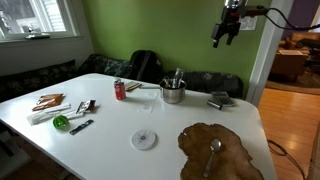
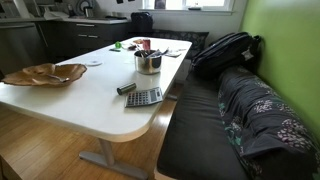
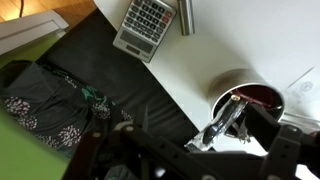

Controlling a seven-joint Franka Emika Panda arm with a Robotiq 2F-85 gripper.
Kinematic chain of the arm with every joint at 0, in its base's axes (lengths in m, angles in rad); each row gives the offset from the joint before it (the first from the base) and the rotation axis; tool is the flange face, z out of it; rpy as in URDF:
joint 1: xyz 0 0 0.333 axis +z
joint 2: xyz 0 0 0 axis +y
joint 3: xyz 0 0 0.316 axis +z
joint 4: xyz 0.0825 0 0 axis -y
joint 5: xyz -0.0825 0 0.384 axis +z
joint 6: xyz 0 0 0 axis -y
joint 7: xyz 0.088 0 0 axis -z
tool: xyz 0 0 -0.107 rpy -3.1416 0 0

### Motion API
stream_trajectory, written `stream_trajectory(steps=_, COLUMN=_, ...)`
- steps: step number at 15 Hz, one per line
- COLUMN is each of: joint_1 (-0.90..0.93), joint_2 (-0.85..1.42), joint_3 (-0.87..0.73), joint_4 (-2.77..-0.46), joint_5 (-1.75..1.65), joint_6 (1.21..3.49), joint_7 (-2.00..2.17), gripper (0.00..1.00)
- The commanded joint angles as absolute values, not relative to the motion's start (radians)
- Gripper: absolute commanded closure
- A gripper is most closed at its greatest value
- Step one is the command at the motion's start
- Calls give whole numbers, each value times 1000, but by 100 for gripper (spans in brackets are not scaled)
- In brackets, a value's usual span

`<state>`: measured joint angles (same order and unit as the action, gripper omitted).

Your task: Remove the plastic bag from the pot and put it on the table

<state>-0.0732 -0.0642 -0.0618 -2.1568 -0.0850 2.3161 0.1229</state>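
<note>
No readable text anywhere. The red can (image 1: 120, 90) has a label, but it's too small to read. The calculator (image 3: 145, 25) shows its key grid in the wrist view, with the key markings blurred and no brand legible.

The plastic bag (image 3: 224, 122) sits in the pot (image 3: 240, 78), crumpled and shiny, leaning against the inner wall and poking up over the rim. In an exterior view you can see it (image 1: 177, 76) sticking up out of the pot (image 1: 173, 95). The pot stands on the white table (image 1: 110, 135) between the red can and the calculator (image 1: 219, 100), near the bench-side edge. In an exterior view the pot (image 2: 148, 64) is further along the table (image 2: 90, 100) than the calculator (image 2: 143, 97).

Your gripper (image 1: 226, 40) hangs high above the table, well apart from the pot, up and off toward the calculator side. In the wrist view the gripper (image 3: 190, 160) fills the bottom edge, dark and blurred. Its fingers are spread wide with nothing between them. From there the pot and bag lie to the lower right, and the calculator is at the top beside a metal cylinder (image 3: 186, 15).

Other items: wooden tray (image 1: 215, 152) with a spoon (image 1: 213, 150), white disc (image 1: 144, 139), black backpack (image 2: 228, 50) on the bench.
</note>
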Motion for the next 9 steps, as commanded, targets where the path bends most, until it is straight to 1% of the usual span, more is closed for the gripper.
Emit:
stream_trajectory(steps=1, joint_1=-55, joint_2=149, joint_3=-36, joint_4=-2033, joint_5=-124, joint_6=2486, joint_7=337, gripper=0)
stream_trajectory(steps=5, joint_1=19, joint_2=382, joint_3=-67, joint_4=-1838, joint_5=-167, joint_6=2575, joint_7=533, gripper=0)
stream_trajectory(steps=9, joint_1=90, joint_2=577, joint_3=-125, joint_4=-1628, joint_5=-147, joint_6=2559, joint_7=606, gripper=0)
